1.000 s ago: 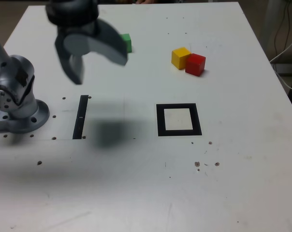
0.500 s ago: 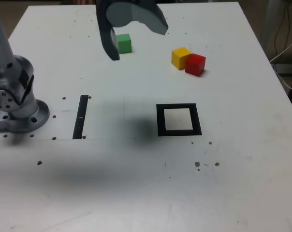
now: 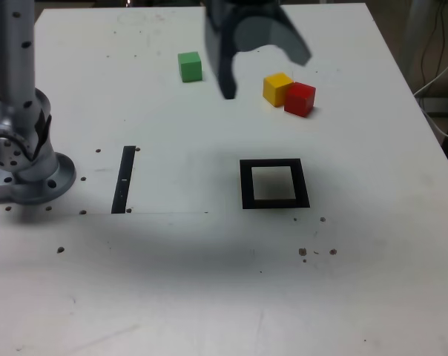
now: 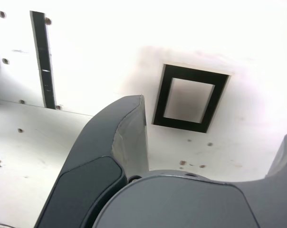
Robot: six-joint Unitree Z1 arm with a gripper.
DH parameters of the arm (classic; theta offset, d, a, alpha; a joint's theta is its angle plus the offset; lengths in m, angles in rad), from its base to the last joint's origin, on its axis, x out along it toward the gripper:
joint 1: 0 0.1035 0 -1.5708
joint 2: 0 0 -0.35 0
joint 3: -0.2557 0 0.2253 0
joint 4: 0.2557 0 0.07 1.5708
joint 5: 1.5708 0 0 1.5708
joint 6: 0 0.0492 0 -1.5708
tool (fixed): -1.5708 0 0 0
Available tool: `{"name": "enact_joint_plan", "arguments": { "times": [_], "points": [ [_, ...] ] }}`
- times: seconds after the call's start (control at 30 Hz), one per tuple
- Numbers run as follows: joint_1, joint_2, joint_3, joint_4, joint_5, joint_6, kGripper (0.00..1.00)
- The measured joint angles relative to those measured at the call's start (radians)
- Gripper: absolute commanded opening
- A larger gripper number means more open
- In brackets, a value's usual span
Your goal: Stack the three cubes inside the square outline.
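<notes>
Gripper [image 3: 268, 76] empty, jaws wide apart, probably to clear a cube. Square outline [image 3: 274, 204] bare, presumably kept free for the stack. From it: yellow [image 3: 277, 90] and red [image 3: 300, 99] touching near 12 o'clock, green [image 3: 190, 67] at 11.

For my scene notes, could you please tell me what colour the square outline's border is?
Black; the square outline shows best in the wrist view.
</notes>
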Motion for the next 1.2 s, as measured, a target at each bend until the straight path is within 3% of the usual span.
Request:
{"name": "enact_joint_plan", "arguments": {
  "times": [0.13,0.33,0.47,0.6,0.87,1.2],
  "points": [
    [0.007,0.063,-0.127,0.049,-0.008,-0.007,0.99],
    [0.082,0.221,-0.303,0.068,-0.070,-0.008,0.99],
    [0.144,0.287,-0.342,0.070,-0.089,-0.002,0.99],
    [0.221,0.354,-0.367,0.065,-0.082,-0.006,0.99],
    [0.298,0.394,-0.368,0.047,-0.049,-0.075,0.99],
    [0.312,0.443,-0.369,0.023,-0.053,-0.144,0.99]
  ]
}}
